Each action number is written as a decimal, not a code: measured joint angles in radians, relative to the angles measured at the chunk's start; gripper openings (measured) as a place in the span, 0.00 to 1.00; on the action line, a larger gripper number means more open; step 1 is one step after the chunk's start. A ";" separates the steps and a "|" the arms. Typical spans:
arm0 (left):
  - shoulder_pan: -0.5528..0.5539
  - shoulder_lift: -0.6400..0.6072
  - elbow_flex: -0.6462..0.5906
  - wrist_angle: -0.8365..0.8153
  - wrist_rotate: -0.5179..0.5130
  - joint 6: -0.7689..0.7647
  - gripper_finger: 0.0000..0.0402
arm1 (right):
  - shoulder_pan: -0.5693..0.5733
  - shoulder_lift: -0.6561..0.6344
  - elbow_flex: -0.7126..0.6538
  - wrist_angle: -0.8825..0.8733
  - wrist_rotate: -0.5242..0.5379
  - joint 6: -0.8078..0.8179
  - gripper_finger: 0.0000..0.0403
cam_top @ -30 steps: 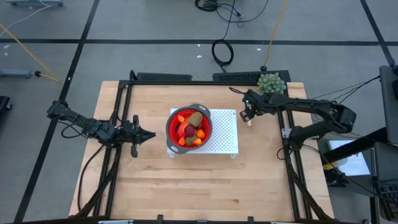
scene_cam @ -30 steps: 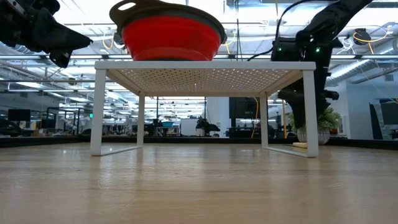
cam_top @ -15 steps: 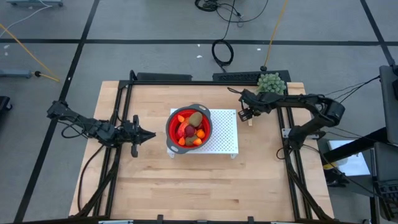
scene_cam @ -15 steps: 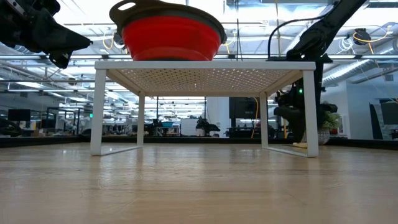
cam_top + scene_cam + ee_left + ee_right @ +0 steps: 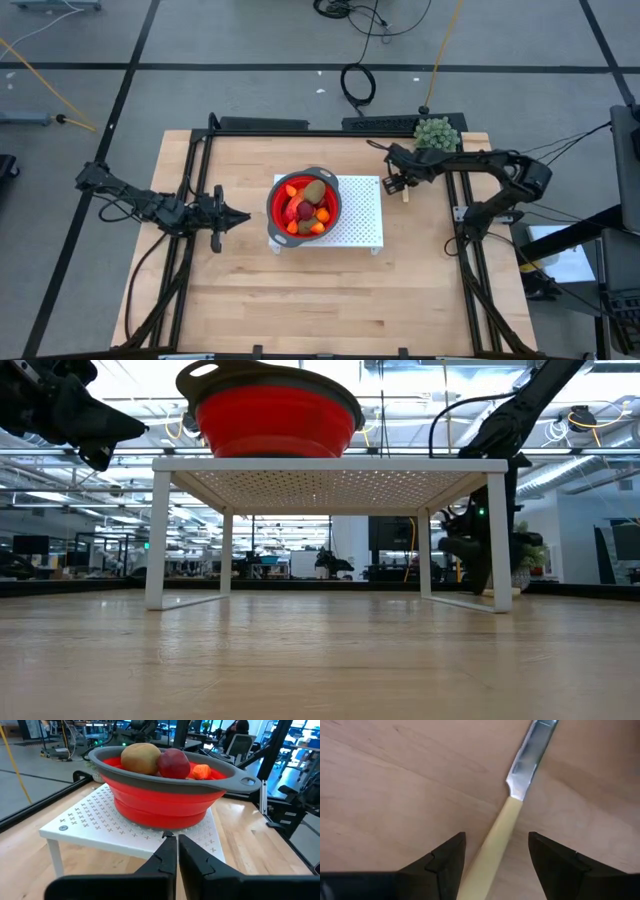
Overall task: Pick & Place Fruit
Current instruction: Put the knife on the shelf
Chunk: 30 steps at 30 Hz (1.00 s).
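The fruit lies in a red bowl with a grey rim (image 5: pixel 305 205) on a white perforated rack (image 5: pixel 362 222): a brown kiwi-like oval (image 5: pixel 141 758), a dark red ball (image 5: pixel 174 763) and orange bits (image 5: pixel 201 771). My left gripper (image 5: pixel 238 216) is shut and empty, level, left of the rack, pointing at the bowl (image 5: pixel 160 795). My right gripper (image 5: pixel 399 186) is open, low over the table right of the rack. Its fingers stand on either side of the wooden handle (image 5: pixel 492 845) of a slim knife (image 5: pixel 404 193), which lies flat on the table.
A green bushy ball (image 5: pixel 437 133) stands at the table's far right corner, just behind my right gripper. The rack stands on legs (image 5: pixel 157 540) with open room under it. Bare wooden table lies toward the near edge (image 5: pixel 320 300).
My right gripper has gone down a little, to just above the table beside the rack's right legs, over the knife. The bowl and the fruit have stayed where they were.
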 joint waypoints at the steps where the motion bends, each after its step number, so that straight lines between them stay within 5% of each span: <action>1: 0.000 0.000 0.000 0.000 0.000 -0.002 0.04 | -0.001 0.000 -0.009 0.007 -0.008 0.001 0.52; 15: 0.000 0.000 0.000 0.000 0.000 -0.004 0.02 | 0.000 -0.018 -0.149 0.107 -0.033 0.026 0.44; 30: 0.000 0.000 0.000 0.001 -0.001 -0.004 0.05 | 0.000 -0.117 -0.153 0.110 -0.020 0.052 0.14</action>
